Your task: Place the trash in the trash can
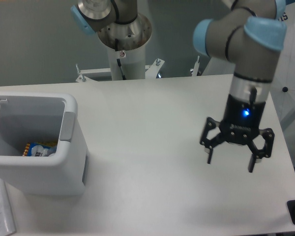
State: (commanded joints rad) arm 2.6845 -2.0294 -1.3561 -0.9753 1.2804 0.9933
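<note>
Camera view, front to back: the trash can (49, 169) sits at the near left of the white table (152, 196), and down inside it you can see the bottle (38, 149) with its blue-and-red label lying on the bottom. The wrapper — it's lying at the bottom of the can. A grey tab (68, 126) runs along the can's right rim. Over on the right side of the table the gripper (230, 160) hangs well above the surface, fingers spread wide with nothing between them, blue light glowing on its body. Further back, the arm's base column (124, 46) stands behind the table — plus a white umbrella-looking thing (290, 73) at far right.
</note>
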